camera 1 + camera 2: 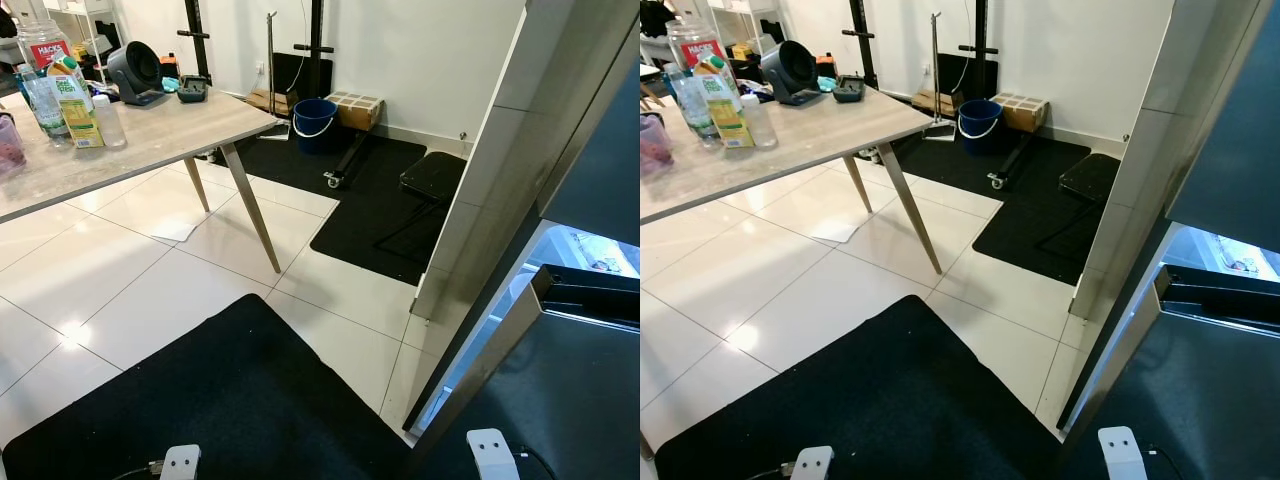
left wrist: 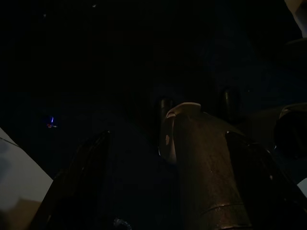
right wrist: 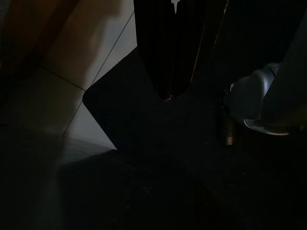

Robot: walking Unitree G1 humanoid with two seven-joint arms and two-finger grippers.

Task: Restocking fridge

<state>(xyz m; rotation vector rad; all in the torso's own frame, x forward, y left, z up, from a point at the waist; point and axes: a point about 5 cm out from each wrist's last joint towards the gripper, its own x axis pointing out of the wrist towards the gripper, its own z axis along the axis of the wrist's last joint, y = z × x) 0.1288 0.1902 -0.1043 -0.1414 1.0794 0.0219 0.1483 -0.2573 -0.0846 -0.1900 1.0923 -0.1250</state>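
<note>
The fridge (image 1: 520,230) stands at the right with its grey door (image 1: 478,360) ajar, and a lit strip of its inside (image 1: 592,252) shows behind a dark door shelf (image 1: 590,295). On the wooden table (image 1: 150,140) at the left stand a juice carton (image 1: 78,105), a clear water bottle (image 1: 44,100), a small bottle (image 1: 108,120) and a red-labelled jar (image 1: 45,42). Both arms hang low and idle, their white parts (image 1: 180,462) (image 1: 492,452) at the bottom edge. The left gripper (image 2: 158,182) and right gripper (image 3: 177,48) are dim shapes in the dark wrist views.
A black mat (image 1: 230,400) lies on the white tiles just ahead. Another mat at the back holds a blue bucket (image 1: 314,123), a cardboard box (image 1: 355,108) and a low black stool (image 1: 432,175). The table's slanted leg (image 1: 250,205) juts toward the middle. A black fan (image 1: 135,70) sits on the table.
</note>
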